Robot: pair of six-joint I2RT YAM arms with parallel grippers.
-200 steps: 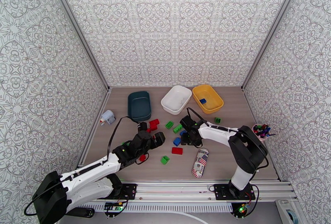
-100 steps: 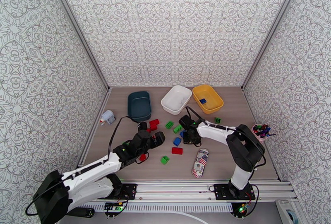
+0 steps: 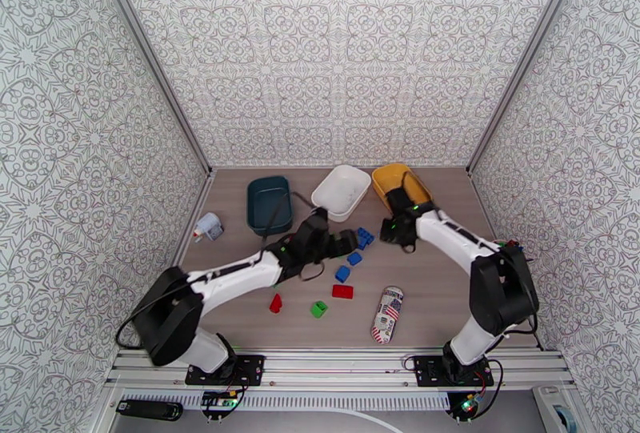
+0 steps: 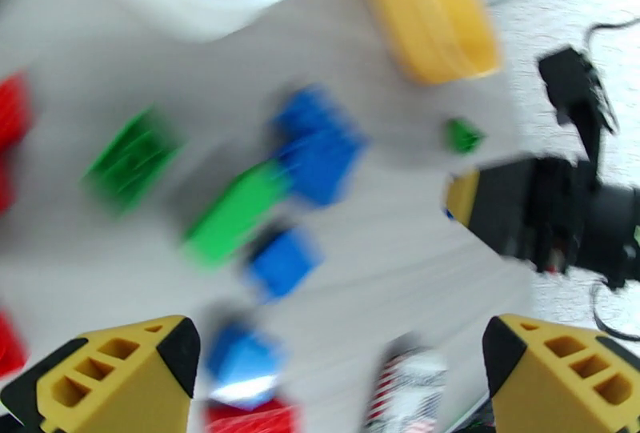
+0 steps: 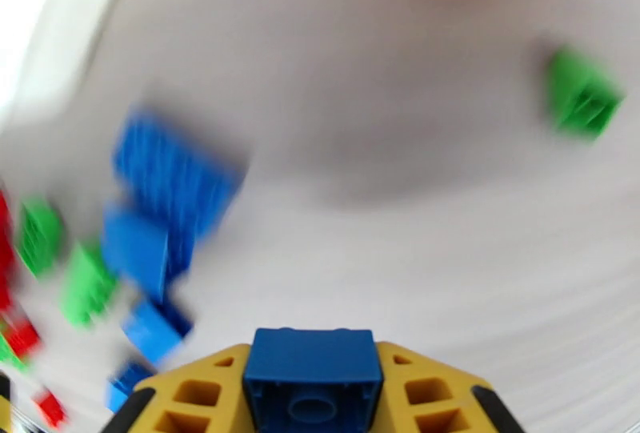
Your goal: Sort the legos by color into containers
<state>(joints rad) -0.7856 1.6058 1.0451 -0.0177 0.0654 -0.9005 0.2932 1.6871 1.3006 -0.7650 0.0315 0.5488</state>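
My right gripper [image 3: 394,230] is shut on a small blue lego [image 5: 310,374] and hangs just in front of the yellow container [image 3: 386,177]. The white container [image 3: 340,190] and the teal container [image 3: 269,202] stand to its left. My left gripper [image 3: 346,244] is open above a cluster of loose legos, its yellow fingers [image 4: 120,370] spread wide with nothing between them. Under it lie blue legos [image 4: 316,146] and a green lego [image 4: 232,214]. More legos lie nearer the front: blue [image 3: 342,273], red [image 3: 342,291], green [image 3: 318,309], red [image 3: 276,303].
A printed can [image 3: 389,314] lies on its side at the front right of the table. A small white object [image 3: 208,226] sits near the left wall. A lone green lego [image 5: 582,94] lies to the right, below the yellow container.
My right gripper shut on a blue lego and carried it back toward the yellow container. My left arm swung from the front left to the centre, over the brick cluster.
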